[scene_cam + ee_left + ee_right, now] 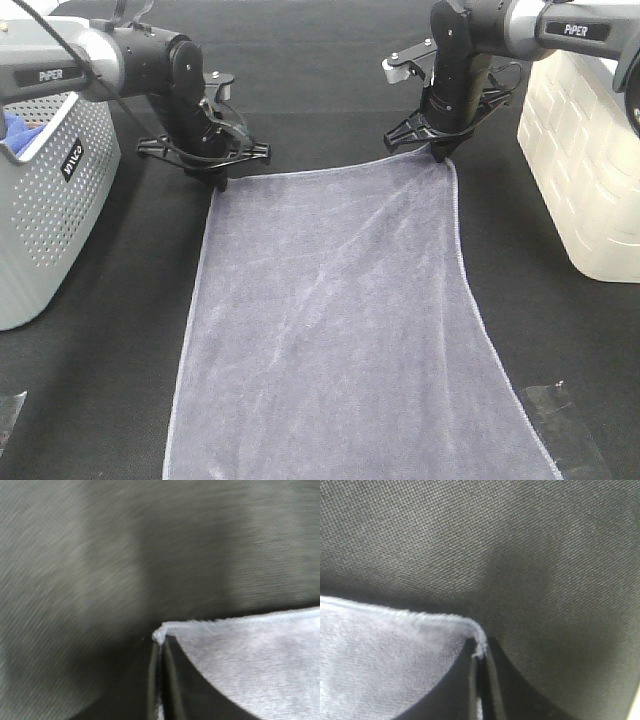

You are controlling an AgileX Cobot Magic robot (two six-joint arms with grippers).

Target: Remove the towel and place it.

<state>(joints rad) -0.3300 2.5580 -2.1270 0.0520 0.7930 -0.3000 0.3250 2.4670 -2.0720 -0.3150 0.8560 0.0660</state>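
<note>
The grey-lavender towel (335, 320) lies spread flat on the black table, its long side running toward the front edge. My left gripper (219, 183) is shut on the towel's far left corner; the left wrist view shows the corner (159, 634) pinched between the closed fingers (152, 680). My right gripper (443, 157) is shut on the far right corner; the right wrist view shows that corner (479, 650) pinched between the closed fingers (492, 690). The towel's near end runs out of the exterior view.
A grey perforated basket (45, 210) with a bright blue cloth (22, 130) inside stands at the left. A cream white basket (590, 170) stands at the right. Pieces of clear tape (565, 415) lie on the black table (320, 110) at the front right.
</note>
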